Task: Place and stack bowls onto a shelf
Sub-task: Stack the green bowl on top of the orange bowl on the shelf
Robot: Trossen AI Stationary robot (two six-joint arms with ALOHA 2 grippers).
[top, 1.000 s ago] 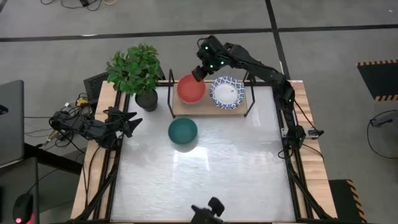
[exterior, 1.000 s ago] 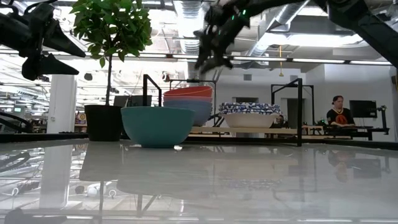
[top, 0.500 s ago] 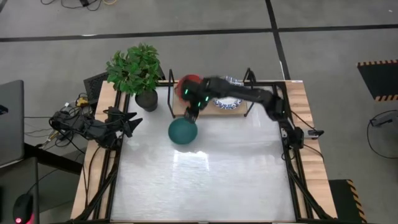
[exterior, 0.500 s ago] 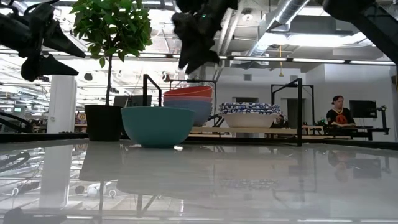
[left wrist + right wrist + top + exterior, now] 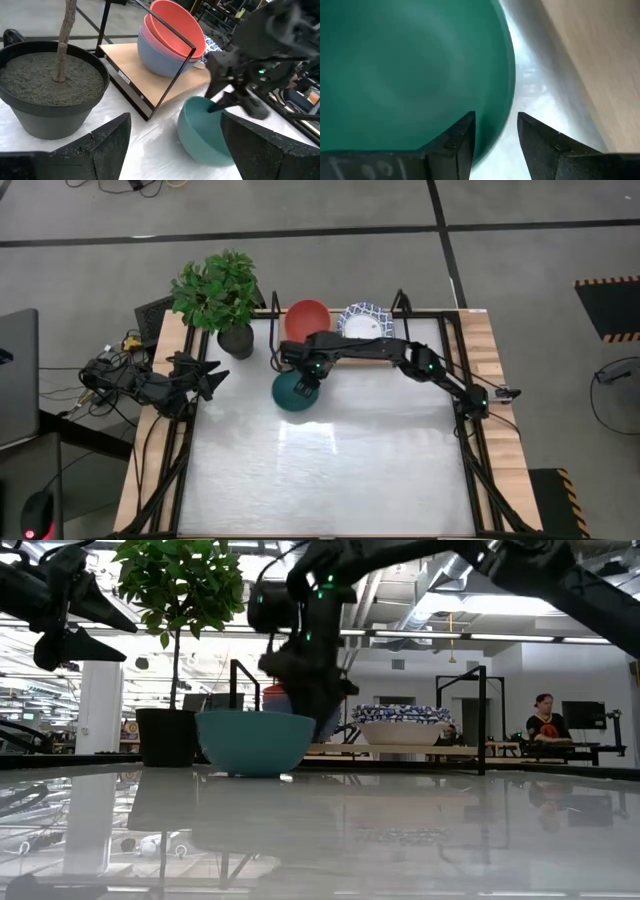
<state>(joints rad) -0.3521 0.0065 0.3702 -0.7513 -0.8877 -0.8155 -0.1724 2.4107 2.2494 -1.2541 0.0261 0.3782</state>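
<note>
Red bowl (image 5: 307, 315) over blue bowl (image 5: 155, 57) and white bowls (image 5: 365, 320) are shelved; only the teal bowl (image 5: 294, 392) is left on the worktop (image 5: 330, 470), its rim straddled by the right gripper's (image 5: 305, 381) released jaws

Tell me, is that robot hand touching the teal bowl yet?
Cannot tell. The right wrist view shows the right hand straddling the teal bowl rim, open.

Teal bowl (image 5: 294, 391) on table; red/blue stack (image 5: 170, 37) + white bowl (image 5: 364, 323) on shelf (image 5: 145, 75).
</note>
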